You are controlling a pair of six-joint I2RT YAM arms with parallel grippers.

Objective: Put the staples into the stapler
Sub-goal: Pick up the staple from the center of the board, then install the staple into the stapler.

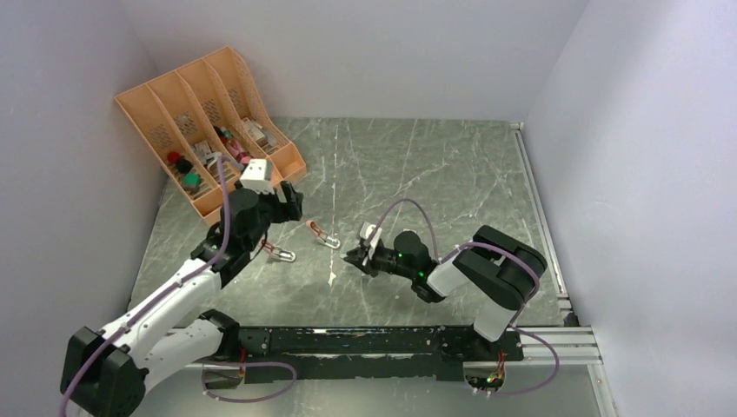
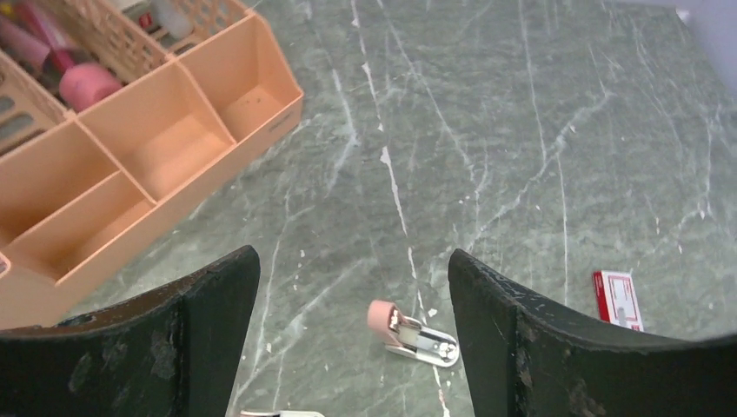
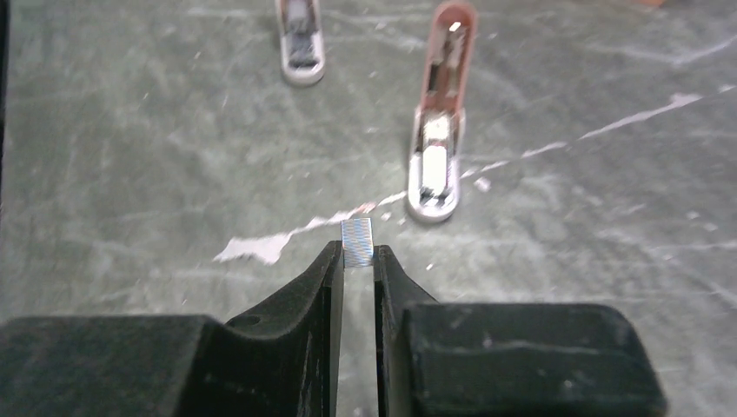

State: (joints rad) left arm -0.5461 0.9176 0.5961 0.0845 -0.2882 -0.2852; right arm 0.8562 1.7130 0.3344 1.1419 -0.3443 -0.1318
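Note:
A short silvery strip of staples [image 3: 357,241] is pinched at the tips of my right gripper [image 3: 357,252], which is shut on it just above the table. Ahead of it lies a pink stapler [image 3: 439,113], opened out flat with its metal channel showing; the top view shows it as [image 1: 323,233]. A second pink stapler [image 3: 300,39] lies farther off. My left gripper [image 2: 352,261] hangs open above the near stapler [image 2: 413,334], holding nothing. The red-and-white staple box [image 2: 617,300] lies on the table to its right.
An orange desk organizer [image 1: 209,130] with several compartments of small items stands at the back left, close behind my left gripper [image 1: 287,204]. The second stapler [image 1: 280,252] lies under the left arm. Walls close in the marble table on three sides.

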